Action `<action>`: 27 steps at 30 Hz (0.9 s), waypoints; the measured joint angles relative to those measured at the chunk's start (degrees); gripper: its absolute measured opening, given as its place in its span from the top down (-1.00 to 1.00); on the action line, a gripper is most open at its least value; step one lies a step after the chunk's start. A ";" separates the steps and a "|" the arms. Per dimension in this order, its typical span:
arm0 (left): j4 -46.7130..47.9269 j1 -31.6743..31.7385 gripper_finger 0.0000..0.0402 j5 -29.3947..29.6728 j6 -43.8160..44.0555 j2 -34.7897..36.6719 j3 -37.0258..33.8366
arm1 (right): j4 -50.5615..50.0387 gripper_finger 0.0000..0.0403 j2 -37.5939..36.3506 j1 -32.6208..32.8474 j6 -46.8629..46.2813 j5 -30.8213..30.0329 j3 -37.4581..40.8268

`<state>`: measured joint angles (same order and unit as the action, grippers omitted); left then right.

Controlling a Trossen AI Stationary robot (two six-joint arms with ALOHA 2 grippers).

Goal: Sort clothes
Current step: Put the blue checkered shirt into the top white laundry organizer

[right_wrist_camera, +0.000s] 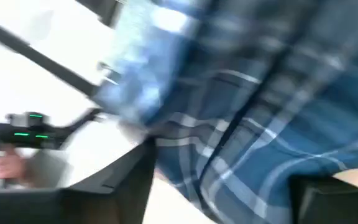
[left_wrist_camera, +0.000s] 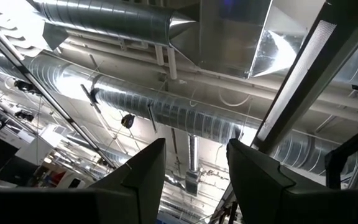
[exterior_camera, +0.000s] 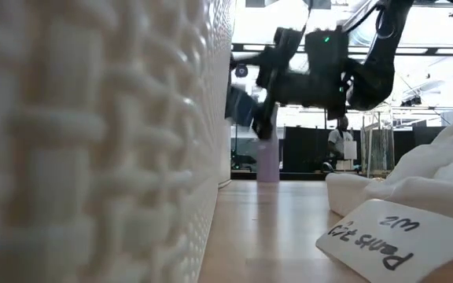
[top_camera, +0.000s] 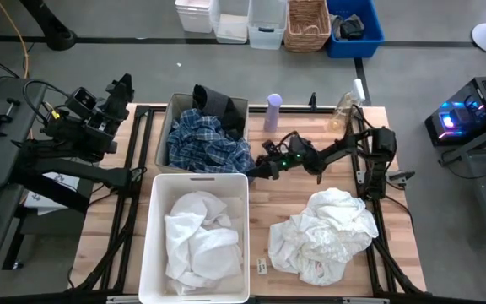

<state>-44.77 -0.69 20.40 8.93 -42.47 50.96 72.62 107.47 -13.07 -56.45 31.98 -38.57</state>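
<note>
A blue-and-white plaid garment point(top_camera: 201, 139) lies heaped in the grey bin point(top_camera: 169, 118), with a dark garment point(top_camera: 218, 103) at the bin's far side. White clothes point(top_camera: 199, 241) fill the white bin point(top_camera: 152, 245), and another white pile point(top_camera: 327, 232) lies on the table at the near right. My right gripper point(top_camera: 253, 171) reaches level from the right to the plaid garment's right edge. In the right wrist view plaid cloth point(right_wrist_camera: 253, 106) fills the space between its spread fingers. My left gripper point(top_camera: 123, 84) is raised at the far left, open, pointing up. My right gripper point(right_wrist_camera: 222, 180) has the plaid garment's right edge between its two fingers, coming level from the table's right side. The picture is blurred, so I cannot tell whether the fingers point(right_wrist_camera: 126, 180) touch the cloth.
A lilac bottle point(top_camera: 273, 111) stands behind the right arm, near the table's far edge. A paper tag point(top_camera: 261, 267) lies by the white pile. The white bin's wall point(exterior_camera: 93, 141) fills the left of the low view. Bare wood lies between the white bin and the pile.
</note>
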 joint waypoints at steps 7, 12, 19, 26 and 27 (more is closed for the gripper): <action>-0.02 0.00 0.20 0.00 -0.04 0.39 0.00 | 2.47 0.75 -8.08 2.41 -1.09 0.30 -0.03; 0.04 0.00 0.20 -0.02 -0.05 0.82 0.00 | -3.01 0.91 -14.42 3.53 4.49 -5.16 -5.89; 0.11 0.00 0.20 -0.09 -0.48 1.29 0.00 | -45.99 0.97 -11.90 2.92 28.52 -15.53 -33.98; 0.75 0.00 0.20 -0.17 -2.12 1.39 0.00 | -80.19 0.99 2.22 0.94 37.47 -26.57 -63.40; 1.00 0.00 0.20 -0.17 -2.12 1.41 0.00 | -84.22 0.98 4.35 0.77 37.27 -27.68 -66.49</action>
<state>-43.77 -0.69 20.23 6.81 -41.07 50.96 -11.59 111.82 -12.29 -19.18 4.30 -105.06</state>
